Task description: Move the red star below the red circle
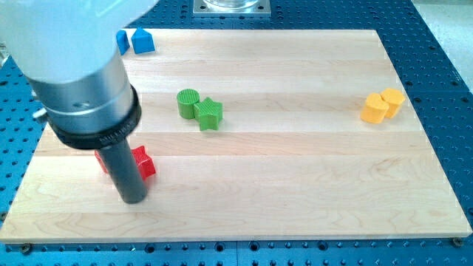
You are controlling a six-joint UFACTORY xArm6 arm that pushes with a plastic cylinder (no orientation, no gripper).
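A red block, angular like a star, lies at the view's lower left on the wooden board. A second red block peeks out to the left of my rod; the rod and its collar hide most of it, so I cannot make out its shape. My tip rests on the board just below and between the two red blocks, close to the star's lower left side. I cannot tell whether it touches either block.
A green circle and a green star sit together at upper centre-left. Two blue blocks lie at the top left edge, one partly behind the arm. Two yellow blocks sit at the right.
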